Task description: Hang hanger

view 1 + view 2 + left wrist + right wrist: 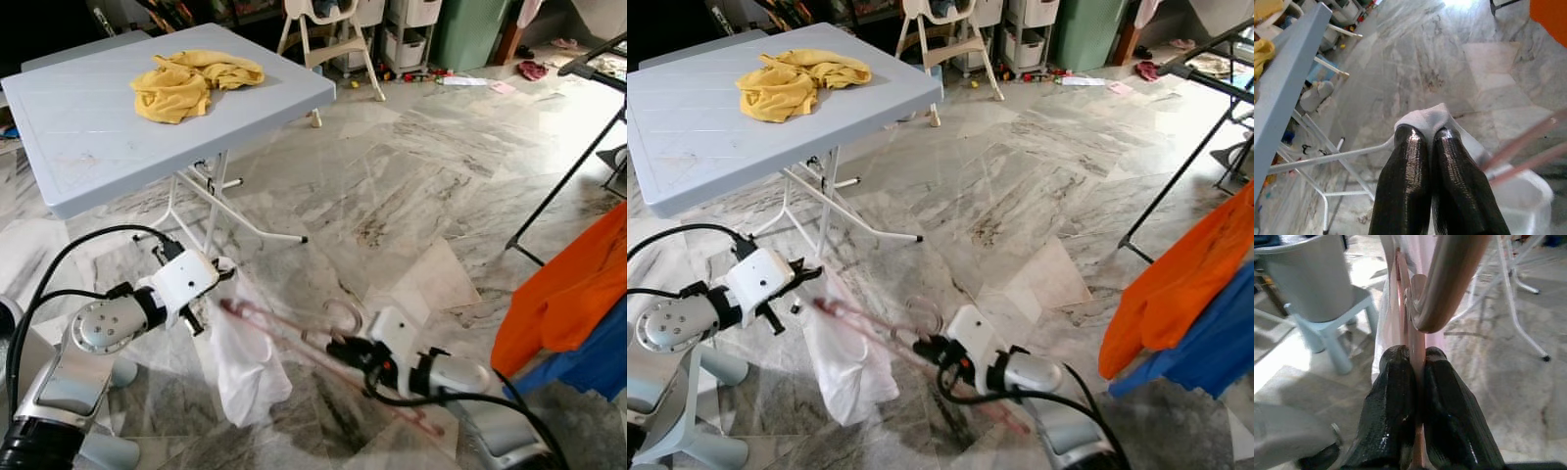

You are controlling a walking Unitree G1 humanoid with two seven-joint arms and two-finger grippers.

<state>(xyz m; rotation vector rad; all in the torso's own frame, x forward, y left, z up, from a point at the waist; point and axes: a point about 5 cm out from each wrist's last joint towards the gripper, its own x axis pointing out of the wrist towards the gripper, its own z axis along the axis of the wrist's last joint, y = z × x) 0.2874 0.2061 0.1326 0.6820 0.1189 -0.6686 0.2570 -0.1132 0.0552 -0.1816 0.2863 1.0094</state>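
Marble floor [411,186] with a grey folding table [88,147] carrying a yellow cloth [191,80]; an orange garment [573,289] hangs on a rack [563,186] at right. Eye views: the left gripper [217,277] pinches the top of a white garment [245,367], while the right gripper [338,351] clamps a pink hanger [284,331] low over the floor, one end inside the garment. Left wrist view: both fingers [1408,181] closed on white fabric, hanger bars beside them. Right wrist view: fingers [1393,401] closed on the hanger's bar below its hook [1449,279].
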